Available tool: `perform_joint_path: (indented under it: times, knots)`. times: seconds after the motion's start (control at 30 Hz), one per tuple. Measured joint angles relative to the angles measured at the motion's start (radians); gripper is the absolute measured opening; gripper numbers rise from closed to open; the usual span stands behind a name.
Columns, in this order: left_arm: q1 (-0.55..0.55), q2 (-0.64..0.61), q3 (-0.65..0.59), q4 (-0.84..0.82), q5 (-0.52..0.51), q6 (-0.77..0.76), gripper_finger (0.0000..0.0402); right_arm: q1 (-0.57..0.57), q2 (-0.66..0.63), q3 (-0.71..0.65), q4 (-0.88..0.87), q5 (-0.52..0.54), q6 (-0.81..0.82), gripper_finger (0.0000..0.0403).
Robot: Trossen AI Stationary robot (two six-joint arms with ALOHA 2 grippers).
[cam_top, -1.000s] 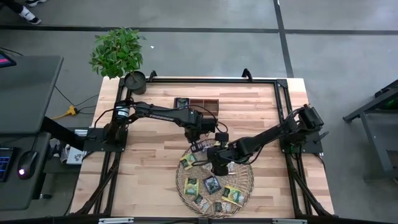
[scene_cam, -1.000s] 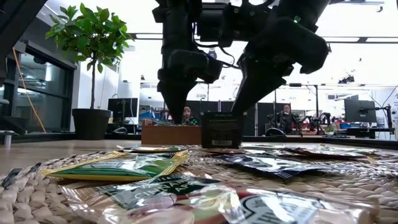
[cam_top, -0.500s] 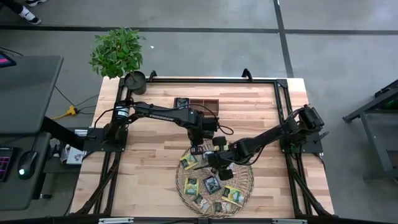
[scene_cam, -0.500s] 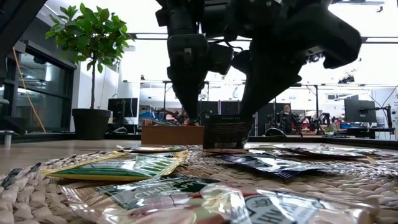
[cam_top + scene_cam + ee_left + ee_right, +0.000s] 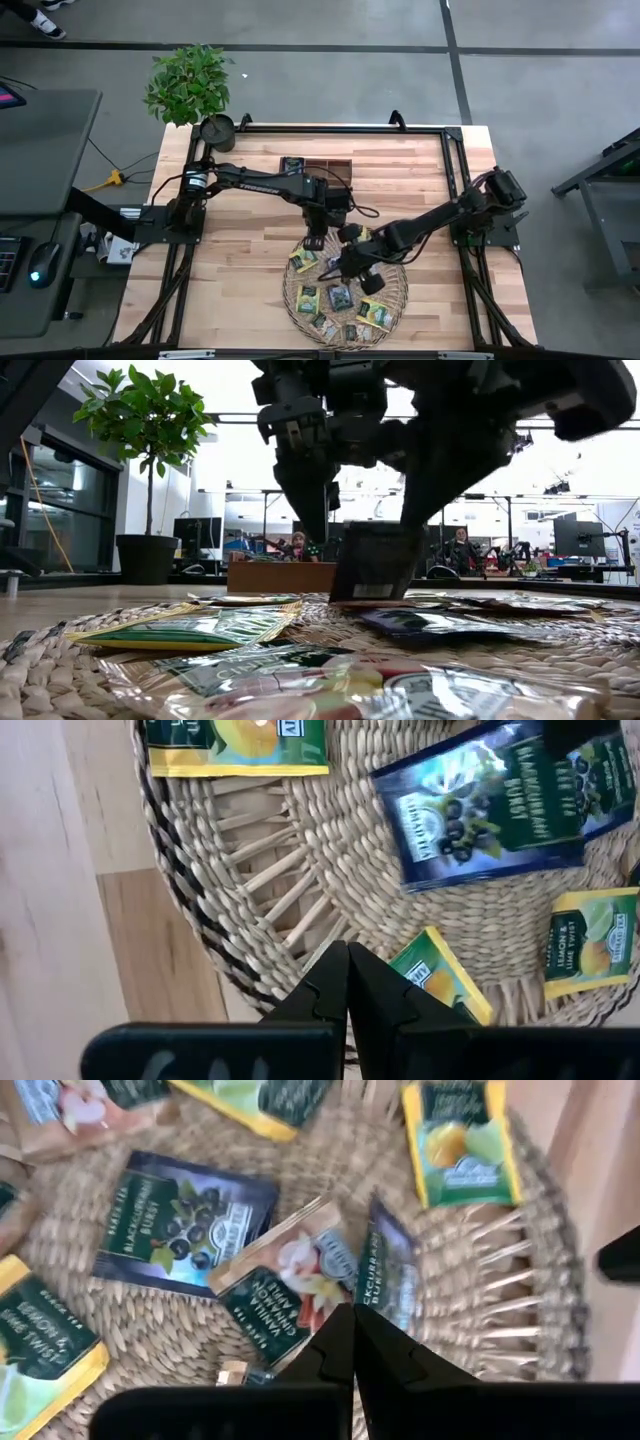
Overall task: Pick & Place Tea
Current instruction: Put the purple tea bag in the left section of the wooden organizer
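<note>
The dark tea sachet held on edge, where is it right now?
In the low view the dark tea sachet hangs tilted over the woven tray, held by the right gripper and beside the left gripper.

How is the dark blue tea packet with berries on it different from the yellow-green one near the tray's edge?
The blue packet has a dark wrapper printed with berries; the yellow-green packet is bright and shows citrus fruit. The blue packet lies well inside the woven tray, while the yellow-green packet sits out by the rim. Both are flat, square and lie face up on the tray.
</note>
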Motion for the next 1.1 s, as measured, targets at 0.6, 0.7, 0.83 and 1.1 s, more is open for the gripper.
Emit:
perform_joint_path:
  times: [0.6, 0.7, 0.83, 1.1]
  knots:
    - [0.003, 0.000, -0.002, 0.087, 0.125, 0.045, 0.0001, -0.005, -0.062, 0.000, -0.020, 0.030, -0.058, 0.0000]
    - [0.003, 0.000, -0.002, 0.093, 0.128, 0.050, 0.0001, -0.005, -0.064, 0.000, -0.023, 0.033, -0.064, 0.0000]
    - [0.003, 0.000, -0.002, 0.105, 0.129, 0.090, 0.0001, 0.003, -0.067, 0.000, -0.029, 0.037, -0.102, 0.0000]
    - [0.000, 0.000, -0.002, 0.123, 0.174, 0.223, 0.0057, 0.025, -0.068, 0.000, -0.028, 0.043, -0.225, 0.0000]
